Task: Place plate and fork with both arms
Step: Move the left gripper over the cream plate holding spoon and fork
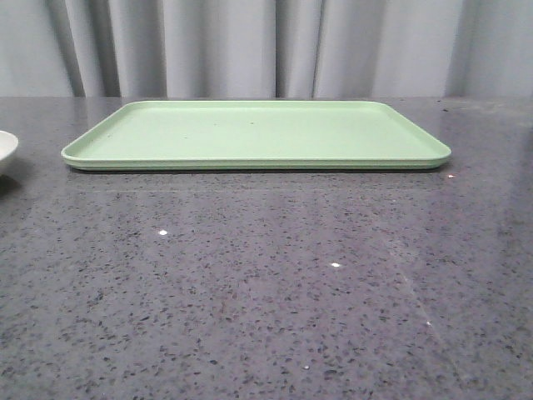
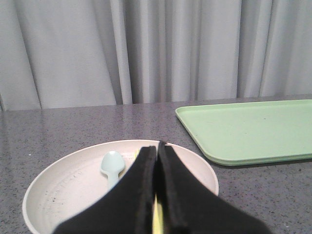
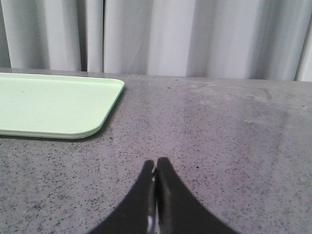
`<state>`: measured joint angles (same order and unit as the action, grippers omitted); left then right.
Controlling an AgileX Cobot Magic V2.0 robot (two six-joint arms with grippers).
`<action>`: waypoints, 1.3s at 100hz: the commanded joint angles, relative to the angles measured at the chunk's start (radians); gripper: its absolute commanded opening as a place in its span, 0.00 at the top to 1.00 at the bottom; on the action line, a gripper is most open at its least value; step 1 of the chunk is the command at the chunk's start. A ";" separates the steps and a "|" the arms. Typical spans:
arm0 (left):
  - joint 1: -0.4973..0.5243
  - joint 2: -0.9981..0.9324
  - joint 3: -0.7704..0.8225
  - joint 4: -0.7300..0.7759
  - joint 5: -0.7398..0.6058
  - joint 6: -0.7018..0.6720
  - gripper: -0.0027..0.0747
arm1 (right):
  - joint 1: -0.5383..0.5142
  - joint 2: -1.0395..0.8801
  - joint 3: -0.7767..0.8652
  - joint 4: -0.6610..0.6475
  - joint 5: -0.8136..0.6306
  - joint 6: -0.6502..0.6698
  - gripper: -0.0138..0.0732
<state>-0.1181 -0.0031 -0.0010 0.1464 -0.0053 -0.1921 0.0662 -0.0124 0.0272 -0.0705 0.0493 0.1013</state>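
The cream-white plate sits on the grey table left of the tray; only its edge shows at the far left of the front view. The yellow fork lies in the plate, mostly hidden under my left gripper. It shows only as a thin strip in the slit between the fingers. The left gripper is shut and hangs over the plate. I cannot see it holding anything. My right gripper is shut and empty over bare table right of the tray. Neither arm shows in the front view.
The flat light-green tray lies at the middle back of the table, also in the left wrist view and the right wrist view. A pale blue spoon lies in the plate beside the fork. Grey curtains hang behind.
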 commanded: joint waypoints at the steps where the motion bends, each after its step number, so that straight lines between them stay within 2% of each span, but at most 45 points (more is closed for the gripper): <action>1: -0.008 -0.031 0.014 -0.007 -0.081 -0.005 0.99 | -0.005 -0.021 -0.006 0.000 -0.082 -0.007 0.98; 61: -0.008 -0.031 0.014 -0.007 -0.083 -0.005 0.99 | -0.005 -0.021 -0.006 0.000 -0.086 -0.007 0.98; 81: -0.008 -0.031 -0.011 -0.016 -0.072 -0.005 0.99 | -0.005 -0.021 -0.011 0.000 -0.253 -0.007 0.98; 87: -0.008 -0.029 -0.044 -0.037 -0.041 -0.005 0.99 | -0.005 -0.020 -0.033 0.000 -0.259 -0.007 0.98; 97: -0.008 -0.013 -0.130 -0.060 0.061 -0.005 0.99 | -0.005 0.000 -0.114 0.000 -0.152 -0.007 0.98; 130: -0.008 0.198 -0.573 -0.085 0.583 -0.005 0.99 | -0.004 0.261 -0.501 0.000 0.316 -0.007 0.98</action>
<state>-0.1181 0.1120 -0.4386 0.0734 0.5063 -0.1921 0.0662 0.1602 -0.3466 -0.0701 0.3113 0.1013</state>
